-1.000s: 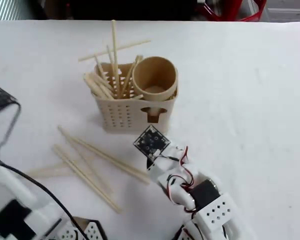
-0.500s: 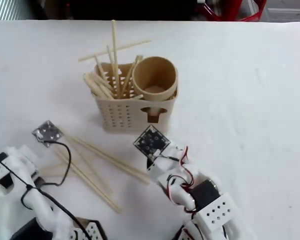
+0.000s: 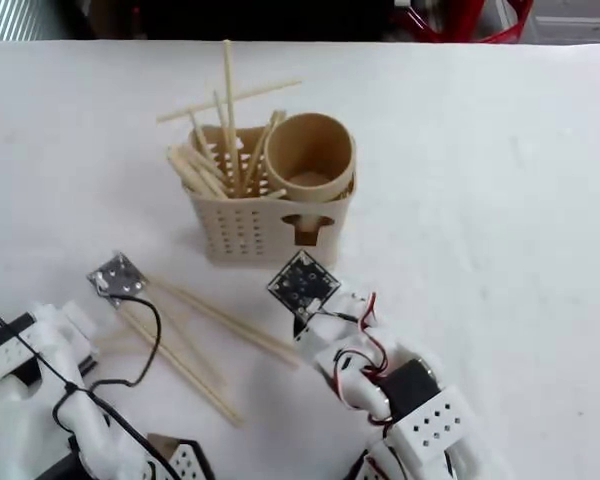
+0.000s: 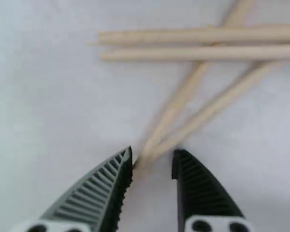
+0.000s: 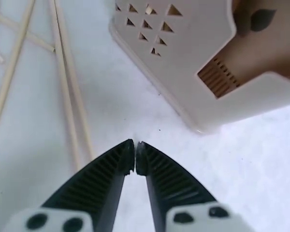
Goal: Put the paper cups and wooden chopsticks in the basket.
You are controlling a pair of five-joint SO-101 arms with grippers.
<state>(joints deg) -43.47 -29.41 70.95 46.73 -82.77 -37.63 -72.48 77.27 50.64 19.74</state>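
Covering the whole worktop from near edge to far, a white cloth (image 3: 500,200) lies under everything. Nearest, at 7 o'clock in the high view, the left arm (image 3: 40,400) bends forward and tips down over the loose wooden chopsticks (image 3: 195,335). The left gripper (image 4: 152,155) hangs just above the cloth, jaws a narrow gap apart. The ends of two sticks lie in that gap; whether they are pinched I cannot tell. At 5 o'clock the right arm (image 3: 390,385) leans toward 11 o'clock. The right gripper (image 5: 135,147) sits low over bare cloth, fingertips pressed together and holding nothing. The loose sticks lie crossed at 7 o'clock from the basket (image 3: 265,225). That perforated basket stands just past the right gripper, at 12 o'clock from it. It holds a paper cup (image 3: 310,150) on its 3 o'clock side and a bundle of chopsticks (image 3: 228,150) on its 9 o'clock side, some upright. Beyond the far edge are a dark room and a red frame (image 3: 460,15).
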